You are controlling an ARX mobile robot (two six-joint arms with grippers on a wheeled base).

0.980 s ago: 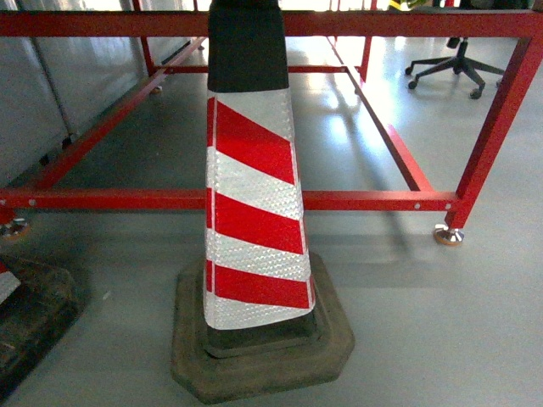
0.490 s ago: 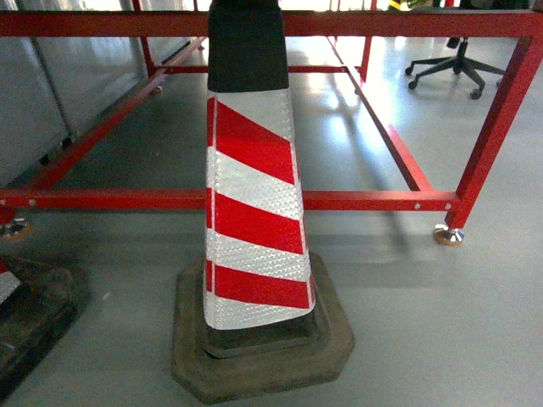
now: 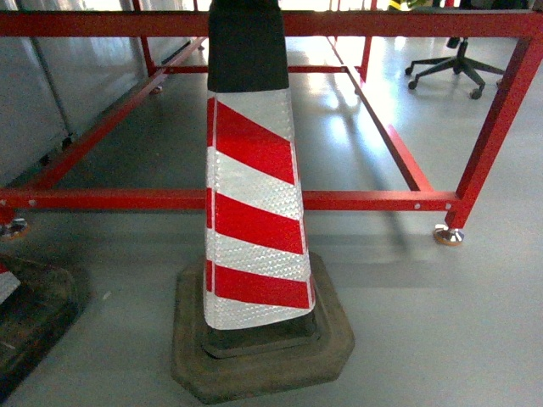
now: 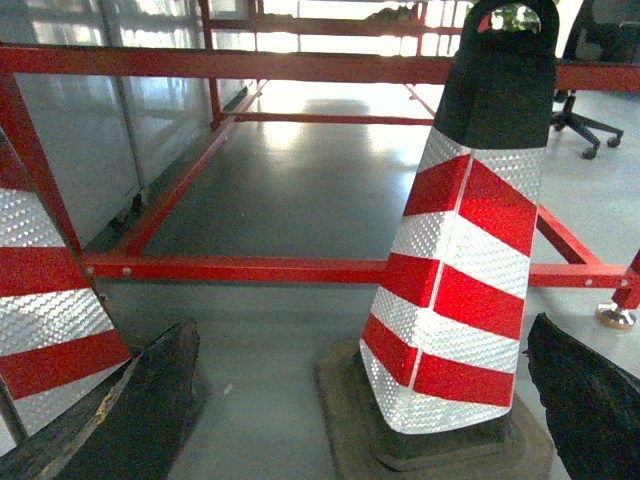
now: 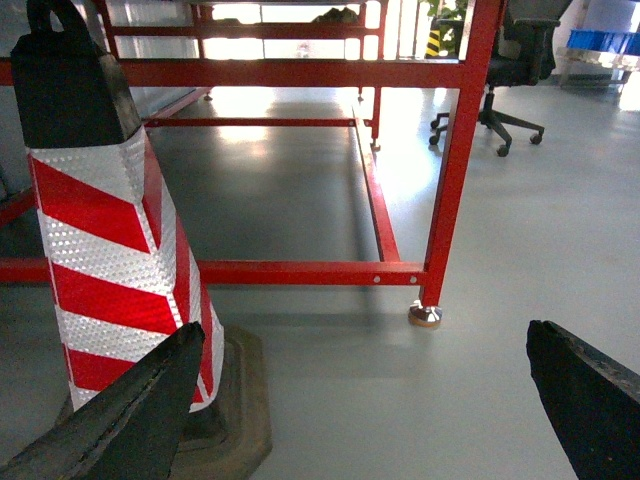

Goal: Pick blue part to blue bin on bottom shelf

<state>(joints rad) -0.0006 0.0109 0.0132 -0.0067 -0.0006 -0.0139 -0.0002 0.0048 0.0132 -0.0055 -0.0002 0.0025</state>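
No blue part or bottom shelf shows in any view, only a blue bin-like shape far back in the right wrist view. My left gripper (image 4: 370, 410) is open, with its dark fingers (image 4: 150, 420) far apart low in the left wrist view and nothing between them. My right gripper (image 5: 360, 410) is open in the same way, its fingers (image 5: 590, 400) spread wide over bare grey floor. Neither gripper appears in the head view.
A red-and-white striped traffic cone (image 3: 254, 212) on a dark rubber base stands right in front. A second cone (image 4: 45, 290) stands to the left. Behind them runs a red steel frame (image 3: 373, 201) with a foot (image 3: 448, 236). An office chair (image 5: 510, 60) and a small blue shape (image 5: 605, 40) lie far back.
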